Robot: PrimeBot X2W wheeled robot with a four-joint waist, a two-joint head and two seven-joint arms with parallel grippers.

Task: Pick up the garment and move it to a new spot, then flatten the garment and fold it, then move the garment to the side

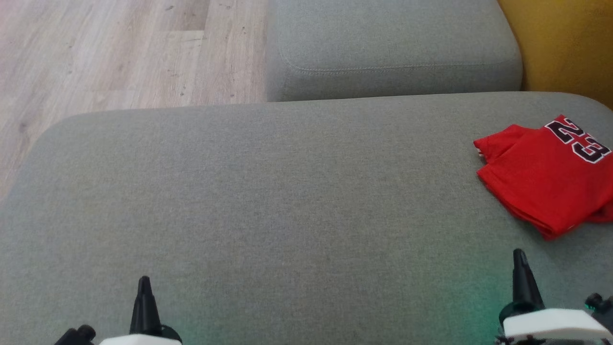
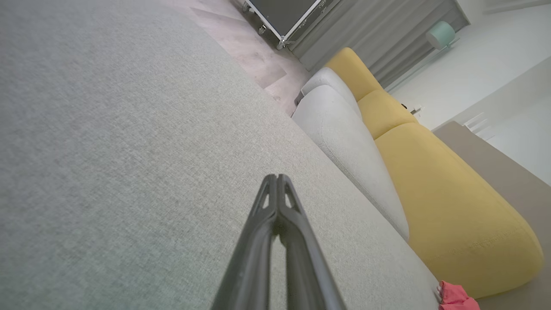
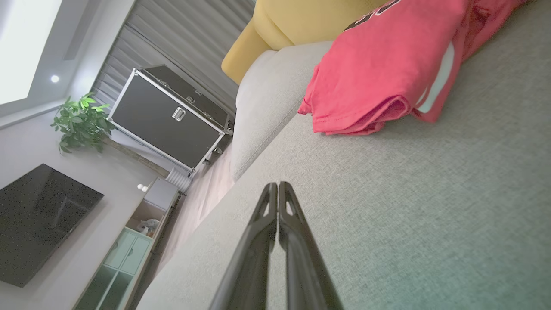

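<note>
Red jersey garment [image 1: 541, 182]: folded, lying on grey sofa seat [image 1: 287, 201], right side, beyond right hand [image 1: 519, 256]. Likely soft, light, limp; pinch stacked folded edge. Both closed, empty: left hand [image 1: 144, 283], right hand.

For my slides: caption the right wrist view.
Folded red garment lies on the grey sofa cushion, ahead of the shut, empty right end effector.

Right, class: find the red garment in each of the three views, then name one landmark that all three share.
Head view: the red garment lies folded at the right edge.
Left wrist view: a small piece of it shows in the bottom right corner.
Right wrist view: it lies large at the upper right.
Shared landmark: the yellow sofa beyond the garment.
</note>
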